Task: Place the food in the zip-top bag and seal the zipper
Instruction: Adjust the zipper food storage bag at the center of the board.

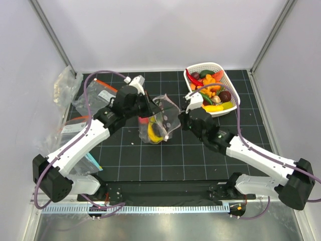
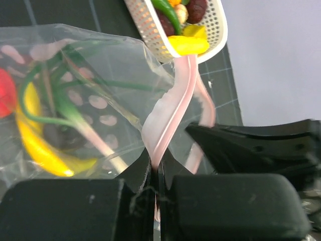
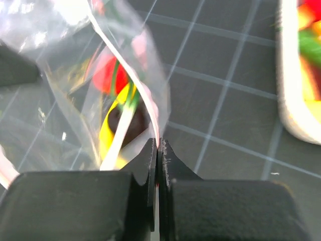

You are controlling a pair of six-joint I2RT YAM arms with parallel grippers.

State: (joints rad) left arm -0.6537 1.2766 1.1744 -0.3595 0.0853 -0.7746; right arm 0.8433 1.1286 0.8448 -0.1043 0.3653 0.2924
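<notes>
Fingers first: the left fingers (image 2: 150, 175) are clamped tight, and pinched right between them is the zipper (image 2: 173, 105), that pale pink strip running up from the tips along the mouth of the zip-top bag (image 2: 100, 75). Over on the other side, the right fingers (image 3: 152, 155) are closed as well, with the bag's pink edge dropping straight into the seam between them. So both arms have a pinch on the top edge, one at each side. From above, the bag hangs upright between them over the middle of the black gridded desk (image 1: 150, 155).

Some food is already inside. A yellow banana (image 2: 40, 150) curves along the bottom, a red piece (image 2: 4, 95) sits at the far edge, and green stems (image 2: 45, 100) show through the dotted plastic. The right wrist view also shows something dark low in the bag, too blurred to name. Whether the mouth is pressed shut along its whole length, I cannot tell.

Back right of the bag, well apart from it, stands the white basket (image 1: 205, 65), loaded with a red chili (image 1: 193, 79), orange pieces, a dark purple piece (image 1: 224, 95) and more yellow at the front. Spare clear bags (image 1: 100, 93) with orange-red strips lie at the back left, behind the left arm.
</notes>
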